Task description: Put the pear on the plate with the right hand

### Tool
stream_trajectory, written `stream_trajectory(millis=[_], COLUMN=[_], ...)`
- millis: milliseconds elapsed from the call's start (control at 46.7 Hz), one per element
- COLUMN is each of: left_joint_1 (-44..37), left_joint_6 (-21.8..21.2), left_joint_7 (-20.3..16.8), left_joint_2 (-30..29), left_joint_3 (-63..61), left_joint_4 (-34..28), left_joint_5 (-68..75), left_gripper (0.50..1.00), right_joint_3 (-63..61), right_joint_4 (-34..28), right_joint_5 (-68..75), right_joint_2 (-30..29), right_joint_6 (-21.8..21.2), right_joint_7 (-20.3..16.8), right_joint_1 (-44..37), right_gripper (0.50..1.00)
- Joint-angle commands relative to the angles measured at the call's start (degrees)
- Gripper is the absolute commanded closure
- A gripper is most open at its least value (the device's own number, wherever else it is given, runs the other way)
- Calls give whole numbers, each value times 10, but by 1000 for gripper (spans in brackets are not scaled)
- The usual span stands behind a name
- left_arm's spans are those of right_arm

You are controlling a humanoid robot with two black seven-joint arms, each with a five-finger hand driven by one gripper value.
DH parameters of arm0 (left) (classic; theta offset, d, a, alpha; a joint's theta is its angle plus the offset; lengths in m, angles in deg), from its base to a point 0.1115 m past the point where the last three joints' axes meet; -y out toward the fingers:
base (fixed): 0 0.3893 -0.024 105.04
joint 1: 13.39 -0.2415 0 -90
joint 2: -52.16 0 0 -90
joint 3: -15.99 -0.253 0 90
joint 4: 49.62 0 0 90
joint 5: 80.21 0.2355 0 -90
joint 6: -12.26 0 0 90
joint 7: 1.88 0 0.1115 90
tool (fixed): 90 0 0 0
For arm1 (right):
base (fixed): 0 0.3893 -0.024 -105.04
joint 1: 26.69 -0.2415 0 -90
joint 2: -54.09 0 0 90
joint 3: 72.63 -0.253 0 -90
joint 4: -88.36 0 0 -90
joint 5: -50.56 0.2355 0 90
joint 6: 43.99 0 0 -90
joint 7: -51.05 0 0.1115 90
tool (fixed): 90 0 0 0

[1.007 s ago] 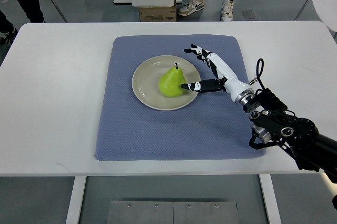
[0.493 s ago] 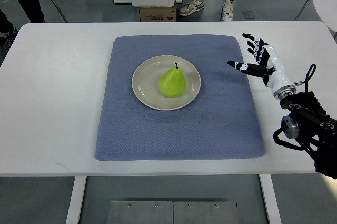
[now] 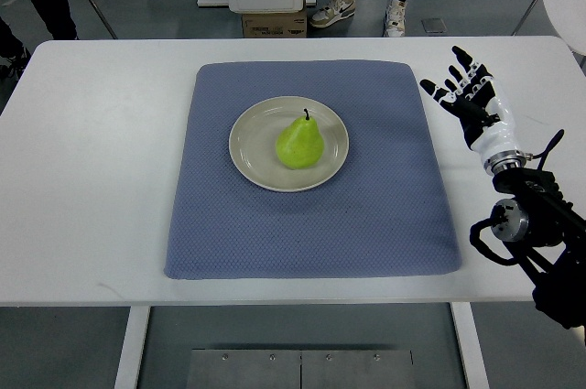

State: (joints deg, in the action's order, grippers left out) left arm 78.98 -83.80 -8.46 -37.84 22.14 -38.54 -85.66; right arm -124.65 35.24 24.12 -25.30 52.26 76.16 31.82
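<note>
Green pear (image 3: pixel 300 143) upright on round beige plate (image 3: pixel 249 144); white-black right hand (image 3: pixel 472 96) fingers spread, empty, well apart. Risk: table bump topples pear.

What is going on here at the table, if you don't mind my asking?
The green pear sits on the round beige plate, which rests on the blue-grey mat on the white table. Nothing is holding the pear. The right robot hand is open over the bare table to the right of the mat, clear of the plate. The placing looks done.
</note>
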Motion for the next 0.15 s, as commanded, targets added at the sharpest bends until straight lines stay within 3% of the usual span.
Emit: stream_trajectory(millis=[0,129], left_joint_1=[0,0], left_joint_6=[0,0], left_joint_7=[0,0], left_joint_2=[0,0], left_joint_3=[0,0], left_joint_4=[0,0], left_joint_5=[0,0], left_gripper=[500,500], right_joint_3=[-5,-6], right_joint_4=[-1,-2], right_joint_5=[0,0], right_joint_2=[-3,-3], right_joint_6=[0,1], right_joint_7=[0,0], right_joint_1=[13,19], right_gripper=[500,500])
